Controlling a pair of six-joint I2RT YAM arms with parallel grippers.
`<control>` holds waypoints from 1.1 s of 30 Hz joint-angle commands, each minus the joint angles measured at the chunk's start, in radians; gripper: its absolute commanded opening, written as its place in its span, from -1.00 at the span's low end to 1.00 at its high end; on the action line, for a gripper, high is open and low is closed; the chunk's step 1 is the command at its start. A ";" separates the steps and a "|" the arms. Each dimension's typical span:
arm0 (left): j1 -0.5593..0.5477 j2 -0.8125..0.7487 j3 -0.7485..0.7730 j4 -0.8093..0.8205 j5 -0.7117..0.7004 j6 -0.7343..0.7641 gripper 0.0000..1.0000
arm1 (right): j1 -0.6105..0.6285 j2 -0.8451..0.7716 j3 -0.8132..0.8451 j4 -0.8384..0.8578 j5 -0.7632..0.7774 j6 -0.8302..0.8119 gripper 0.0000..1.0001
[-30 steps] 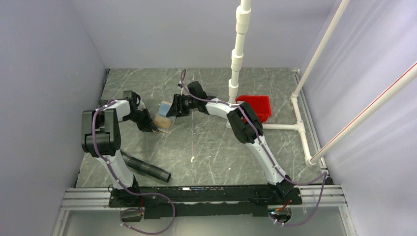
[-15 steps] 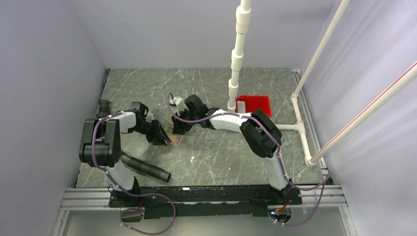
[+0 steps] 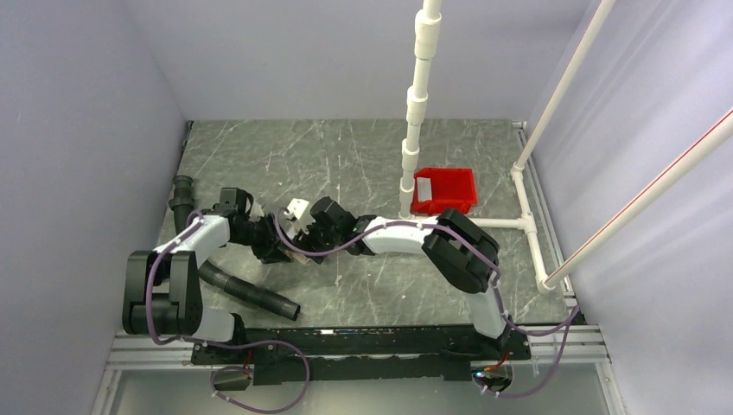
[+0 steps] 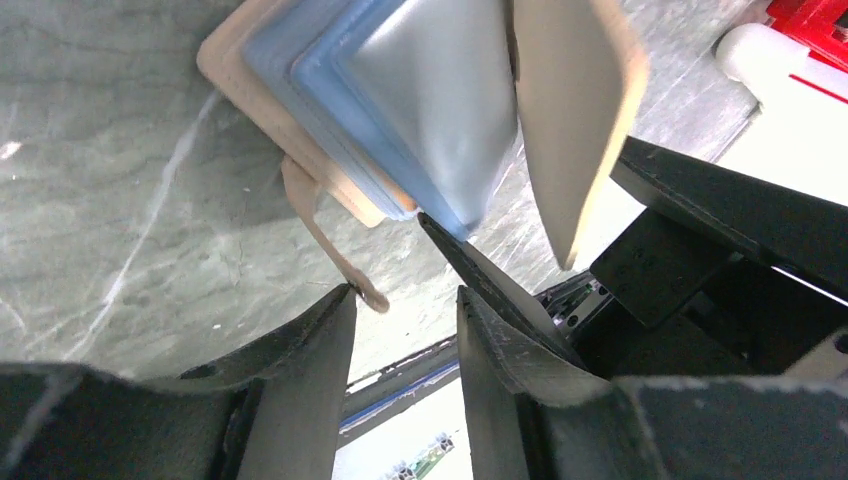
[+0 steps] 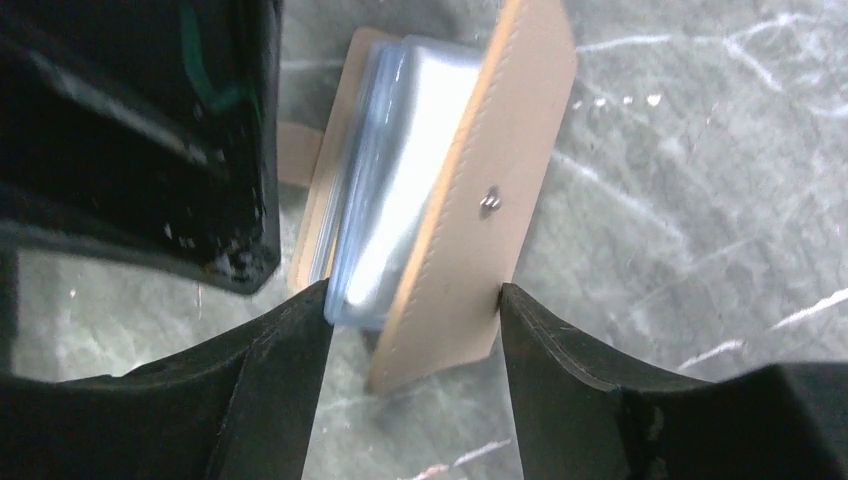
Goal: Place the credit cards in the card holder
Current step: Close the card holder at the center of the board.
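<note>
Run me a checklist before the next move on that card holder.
1. Card holder open, tan flap raised: ok.
2. Right claw straddles the holder, fingertips at its edges; firm grip: cannot tell.
3. Left claw carrying a card: not ok, it is open with nothing between its fingers.
4. Credit card in the holder: not ok, it lies in the red tray.
5. Cards already in the bluish sleeves: cannot tell.
6. Black hose apart from both claws: ok.

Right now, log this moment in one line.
left gripper: open, empty | right gripper: astride card holder, grip unclear | holder flap: open
</note>
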 commanded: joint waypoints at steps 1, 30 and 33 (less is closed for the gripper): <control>0.010 -0.075 -0.019 -0.009 -0.024 -0.040 -0.09 | 0.002 -0.097 -0.068 0.032 -0.023 0.017 0.29; 0.014 -0.129 0.061 -0.100 -0.274 -0.009 -0.31 | -0.076 -0.092 -0.170 0.320 -0.406 0.313 0.20; 0.014 -0.124 0.063 -0.097 -0.274 0.000 -0.25 | -0.076 -0.087 -0.169 0.319 -0.409 0.313 0.18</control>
